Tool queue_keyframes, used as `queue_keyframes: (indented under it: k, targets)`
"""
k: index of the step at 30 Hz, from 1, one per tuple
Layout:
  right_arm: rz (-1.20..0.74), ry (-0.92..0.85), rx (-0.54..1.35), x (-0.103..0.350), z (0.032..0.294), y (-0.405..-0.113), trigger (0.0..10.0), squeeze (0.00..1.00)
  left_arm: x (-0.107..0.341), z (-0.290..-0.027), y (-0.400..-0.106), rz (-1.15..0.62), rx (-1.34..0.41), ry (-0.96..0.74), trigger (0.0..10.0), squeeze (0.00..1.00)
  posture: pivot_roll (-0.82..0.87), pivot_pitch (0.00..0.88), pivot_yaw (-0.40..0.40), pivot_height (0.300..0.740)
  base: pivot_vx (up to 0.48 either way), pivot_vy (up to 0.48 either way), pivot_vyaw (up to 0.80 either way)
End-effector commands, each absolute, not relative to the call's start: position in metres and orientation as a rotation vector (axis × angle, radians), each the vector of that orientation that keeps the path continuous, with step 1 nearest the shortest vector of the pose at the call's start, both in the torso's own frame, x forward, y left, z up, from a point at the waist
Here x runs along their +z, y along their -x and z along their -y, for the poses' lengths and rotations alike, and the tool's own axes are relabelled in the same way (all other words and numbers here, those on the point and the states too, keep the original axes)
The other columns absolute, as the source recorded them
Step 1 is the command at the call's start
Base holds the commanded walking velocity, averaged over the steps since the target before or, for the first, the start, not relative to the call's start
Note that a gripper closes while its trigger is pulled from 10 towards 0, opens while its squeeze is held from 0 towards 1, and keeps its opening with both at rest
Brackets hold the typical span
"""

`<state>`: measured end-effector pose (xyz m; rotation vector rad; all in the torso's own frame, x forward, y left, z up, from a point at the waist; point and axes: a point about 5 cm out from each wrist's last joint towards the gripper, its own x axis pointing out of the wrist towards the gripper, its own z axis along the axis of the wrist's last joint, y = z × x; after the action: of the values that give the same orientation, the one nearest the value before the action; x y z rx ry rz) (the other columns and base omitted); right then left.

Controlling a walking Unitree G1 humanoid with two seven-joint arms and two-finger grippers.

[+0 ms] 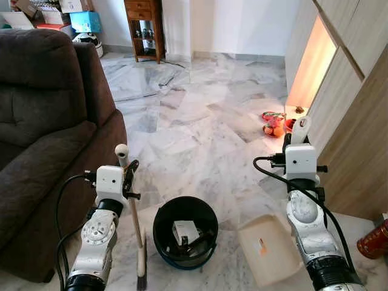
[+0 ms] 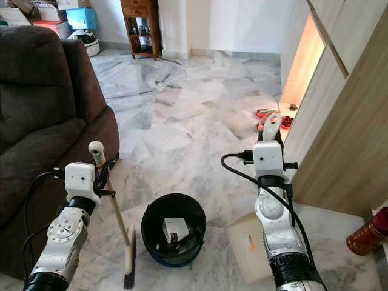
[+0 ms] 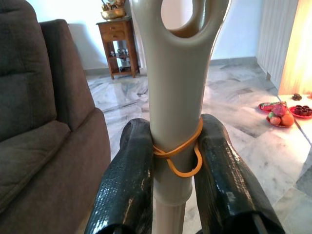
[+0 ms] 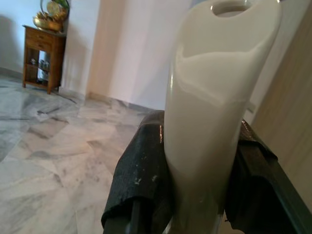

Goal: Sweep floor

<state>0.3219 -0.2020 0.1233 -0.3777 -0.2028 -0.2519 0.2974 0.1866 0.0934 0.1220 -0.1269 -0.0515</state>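
Note:
My left gripper (image 1: 128, 174) is shut on the beige handle of a broom (image 1: 137, 221), just below its looped top end (image 3: 180, 73). An orange rubber band circles the handle between the black fingers (image 3: 129, 170). The broom's dark bristles (image 1: 142, 280) rest on the marble floor beside a black bucket (image 1: 185, 230) that has a white box and scraps inside. My right gripper (image 1: 295, 142) is shut on the cream handle (image 4: 214, 97) of a dustpan (image 1: 267, 248), whose pan lies flat on the floor to the right of the bucket.
A brown sofa (image 1: 42, 121) stands close on the left. Wooden cabinets (image 1: 357, 133) line the right side, with plates of fruit (image 1: 273, 124) on the floor at their lit recess. A red canister (image 1: 373, 239) sits at the right edge. A wooden side table (image 1: 144, 27) stands far back.

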Motion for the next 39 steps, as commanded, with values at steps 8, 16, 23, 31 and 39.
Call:
queue_keyframes:
  k: [8,16,23,31,39]
  targets:
    - [0.271,0.365,-0.221,0.138,0.198,-0.329,10.0,0.0,0.103,-0.181,-0.299,0.167,-0.068,-0.13,10.0,0.0,0.11,0.0,0.033,0.74,-0.09,0.0,0.0]
    - [0.268,0.361,-0.209,0.136,0.195,-0.329,10.0,0.0,0.103,-0.181,-0.298,0.166,-0.065,-0.129,10.0,0.0,0.11,0.0,0.032,0.74,-0.12,0.0,0.0]
    - [0.264,0.362,-0.203,0.135,0.195,-0.329,10.0,0.0,0.103,-0.181,-0.298,0.164,-0.063,-0.126,10.0,0.0,0.11,0.0,0.032,0.74,-0.171,0.0,0.0]
    - [0.259,0.364,-0.202,0.133,0.194,-0.329,10.0,0.0,0.103,-0.182,-0.298,0.162,-0.063,-0.126,10.0,0.0,0.11,0.0,0.034,0.74,-0.09,0.0,0.0]
    - [0.256,0.366,-0.201,0.132,0.193,-0.33,10.0,0.0,0.104,-0.184,-0.298,0.166,-0.061,-0.128,10.0,0.0,0.12,0.0,0.034,0.74,-0.06,0.0,0.0]
